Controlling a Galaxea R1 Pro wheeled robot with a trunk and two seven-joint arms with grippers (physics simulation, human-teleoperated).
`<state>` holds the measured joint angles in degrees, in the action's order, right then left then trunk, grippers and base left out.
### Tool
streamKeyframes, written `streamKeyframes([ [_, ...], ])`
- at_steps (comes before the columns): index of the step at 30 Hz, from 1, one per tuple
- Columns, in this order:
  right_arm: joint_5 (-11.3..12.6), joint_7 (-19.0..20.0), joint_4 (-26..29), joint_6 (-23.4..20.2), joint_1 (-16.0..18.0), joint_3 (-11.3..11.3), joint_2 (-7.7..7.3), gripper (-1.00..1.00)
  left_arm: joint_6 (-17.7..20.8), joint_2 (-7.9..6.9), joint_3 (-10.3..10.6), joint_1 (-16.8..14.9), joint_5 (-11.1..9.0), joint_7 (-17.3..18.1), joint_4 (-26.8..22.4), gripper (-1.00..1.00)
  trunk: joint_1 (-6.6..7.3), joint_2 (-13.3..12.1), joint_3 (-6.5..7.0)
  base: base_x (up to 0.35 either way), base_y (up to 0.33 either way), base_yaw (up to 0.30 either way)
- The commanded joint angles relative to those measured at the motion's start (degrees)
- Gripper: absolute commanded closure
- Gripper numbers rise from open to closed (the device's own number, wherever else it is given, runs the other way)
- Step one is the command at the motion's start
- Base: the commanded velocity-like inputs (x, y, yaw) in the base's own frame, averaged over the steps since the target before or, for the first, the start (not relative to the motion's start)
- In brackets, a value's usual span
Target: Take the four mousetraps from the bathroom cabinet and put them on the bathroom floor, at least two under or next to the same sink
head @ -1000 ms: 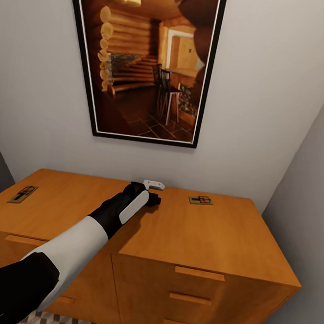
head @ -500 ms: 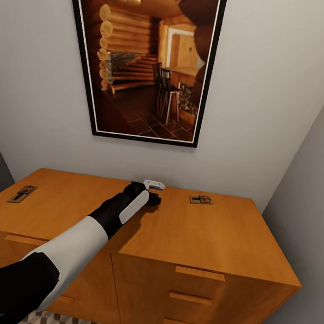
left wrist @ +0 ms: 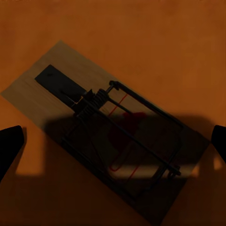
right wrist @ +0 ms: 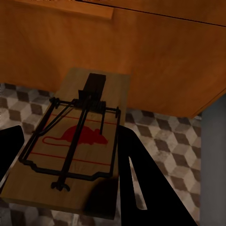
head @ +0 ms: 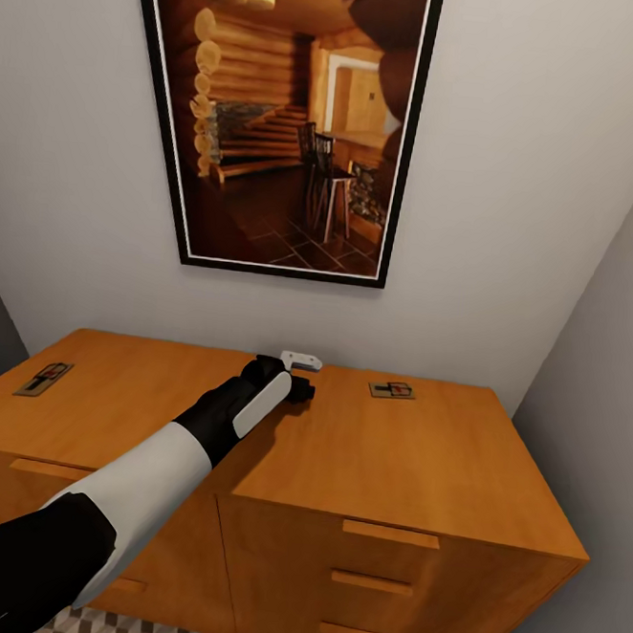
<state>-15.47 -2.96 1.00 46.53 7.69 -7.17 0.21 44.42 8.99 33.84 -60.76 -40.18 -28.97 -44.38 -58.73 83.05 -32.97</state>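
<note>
Cabinet (head: pixel 390 467): standing against the white wall under a framed picture (head: pixel 281 121), its orange-wood top carrying the traps, drawer fronts with slim bar handles facing the robot.
Left-corner mousetrap (head: pixel 45 378): lying flat near the top's left edge, toward the front-left corner.
Back-edge mousetrap (head: pixel 393 390): lying flat close to the back edge, right of the top's middle.
Left gripper (head: pixel 297 374): reaching over the top near its back edge, between those two traps, fingers pointing down at the wood.
Left claw: spreading wide in the left wrist view, one dark fingertip (left wrist: pixel 10 147) on each side of a shadowed mousetrap (left wrist: pixel 106 129), neither touching it.
Shadowed mousetrap: lying flat and diagonal on the cabinet top directly beneath the left gripper.
Right gripper (right wrist: pixel 66 155): hanging in front of the cabinet's orange front, above the floor.
Right claw: clamping a mousetrap with a red mouse print (right wrist: pixel 77 141) between its dark fingers.
Bathroom floor (right wrist: pixel 165 141): showing its cube-pattern tiles below the held trap and along the cabinet's base.
</note>
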Motion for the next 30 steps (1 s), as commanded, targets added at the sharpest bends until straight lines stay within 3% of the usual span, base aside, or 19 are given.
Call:
streamKeyframes([
  [1,-0.6,-0.29,-0.03,0.14,0.03,-0.39,0.02,1.0,0.07,-0.03,0.18,-0.06,-0.6,-0.56,-0.04,-1.0,0.0,0.03,-0.06,0.0,0.0,0.0],
  [23,-0.6,-0.29,-0.03,0.14,0.03,-0.39,0.05,1.0,0.14,-0.03,0.18,-0.06,-0.6,-0.5,0.04,-1.0,0.0,0.03,-0.06,0.0,0.0,0.0],
  [24,-0.57,-0.29,-0.03,0.14,0.04,-0.39,0.05,1.0,0.14,-0.03,0.18,-0.06,-0.6,-0.49,0.02,1.0,0.0,0.03,-0.06,0.0,0.0,0.0],
  [30,-0.59,-0.29,-0.03,0.14,0.05,-0.39,0.05,1.0,0.14,-0.03,0.18,-0.06,-0.6,-0.48,-0.08,1.0,0.0,0.03,-0.06,0.0,0.0,0.0],
])
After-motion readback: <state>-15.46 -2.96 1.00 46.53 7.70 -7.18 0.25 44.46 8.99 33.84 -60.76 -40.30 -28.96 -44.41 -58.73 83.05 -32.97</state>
